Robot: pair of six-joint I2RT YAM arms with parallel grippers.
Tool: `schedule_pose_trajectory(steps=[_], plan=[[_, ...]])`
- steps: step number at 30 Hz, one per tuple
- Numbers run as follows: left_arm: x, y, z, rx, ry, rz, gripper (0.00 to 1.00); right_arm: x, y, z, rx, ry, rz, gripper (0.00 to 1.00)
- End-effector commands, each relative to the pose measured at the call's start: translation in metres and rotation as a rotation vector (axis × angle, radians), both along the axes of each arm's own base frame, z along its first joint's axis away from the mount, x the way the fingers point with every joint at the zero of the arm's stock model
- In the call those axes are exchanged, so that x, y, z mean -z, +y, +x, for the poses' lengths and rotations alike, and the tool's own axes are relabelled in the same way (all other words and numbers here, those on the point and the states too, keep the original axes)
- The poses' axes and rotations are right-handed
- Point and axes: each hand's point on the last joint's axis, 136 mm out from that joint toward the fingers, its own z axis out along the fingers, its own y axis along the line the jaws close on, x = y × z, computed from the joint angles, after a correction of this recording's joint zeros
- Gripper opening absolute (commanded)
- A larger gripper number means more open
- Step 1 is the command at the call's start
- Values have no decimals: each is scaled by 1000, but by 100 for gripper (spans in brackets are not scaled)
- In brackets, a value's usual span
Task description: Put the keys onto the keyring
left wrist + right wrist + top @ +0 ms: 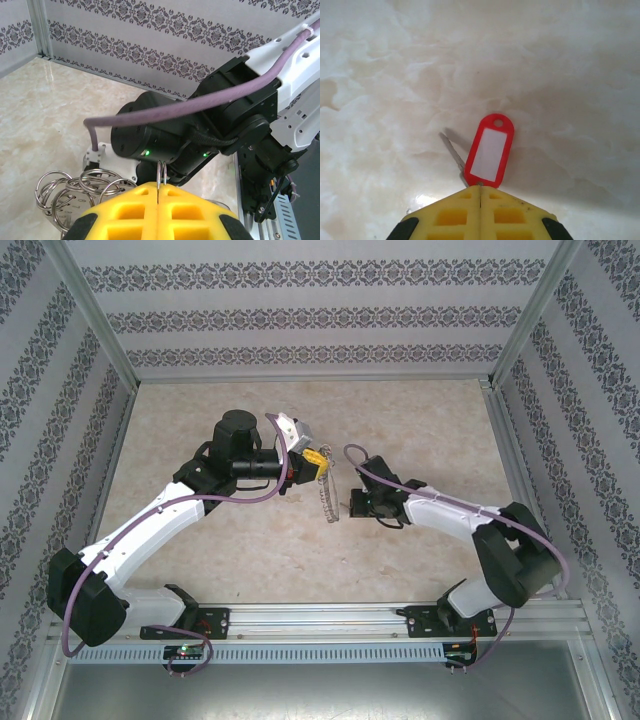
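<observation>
My left gripper hangs over the middle of the table, its yellow fingers shut on the thin grey keyring. The loop hangs edge-on below it, with several small metal rings bunched along it. Just to its right, my right gripper points down at the table. Its yellow fingers are shut on the lower end of the key's red head, which has a white label. The silver blade sticks out to the left, close above the table.
The marble-patterned tabletop spreads around both arms. Patterned walls with metal posts close in the back and sides. The right arm's black wrist sits close to the right of the held loop.
</observation>
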Motion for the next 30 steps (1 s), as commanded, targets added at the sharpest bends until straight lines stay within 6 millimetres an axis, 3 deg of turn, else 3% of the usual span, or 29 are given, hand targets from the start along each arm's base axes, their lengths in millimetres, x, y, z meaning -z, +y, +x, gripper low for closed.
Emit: schedule_pose_trajectory(steps=[1,5,16,30], plan=[[-23,-1,-7,24,-63,-50,0,-20,4,2,-49,-58,80,0],[-22,-1,-8,24,-61,-50,0,-41,2,6,-40,-109,205,0],[-21,-1,-8,22,-57,-48,0,-66,-8,6,-37,-157,367,0],[-11,0,-4,14,-81,-9,0,-176,-14,-8,-139,-460,532,0]])
